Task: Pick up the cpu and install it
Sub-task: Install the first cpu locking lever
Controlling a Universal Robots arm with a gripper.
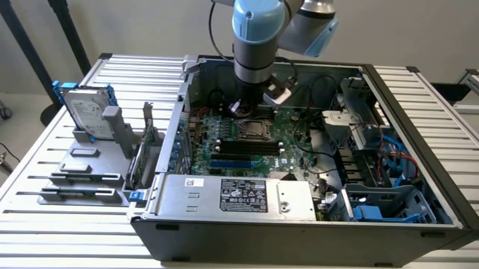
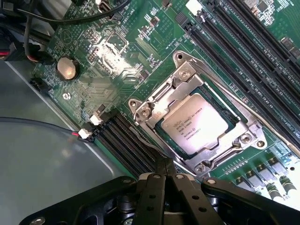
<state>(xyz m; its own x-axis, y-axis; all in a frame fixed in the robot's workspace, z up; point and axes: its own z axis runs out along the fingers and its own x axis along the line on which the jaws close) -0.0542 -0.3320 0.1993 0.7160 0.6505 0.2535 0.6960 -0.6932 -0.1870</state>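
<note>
In the exterior view's upper middle, the gripper (image 1: 245, 108) hangs over the green motherboard (image 1: 295, 129) inside an open grey metal computer case (image 1: 224, 232).

Wrist view: its black jaws are pressed together, empty. Just beyond them, the flat, square, silver-topped cpu (image 2: 196, 124) lies seated in a shiny steel socket frame (image 2: 157, 105).

Grey arm (image 1: 254, 67) with light-blue joint caps (image 1: 258, 22), black screw-studded end effector (image 2: 164, 164).
</note>
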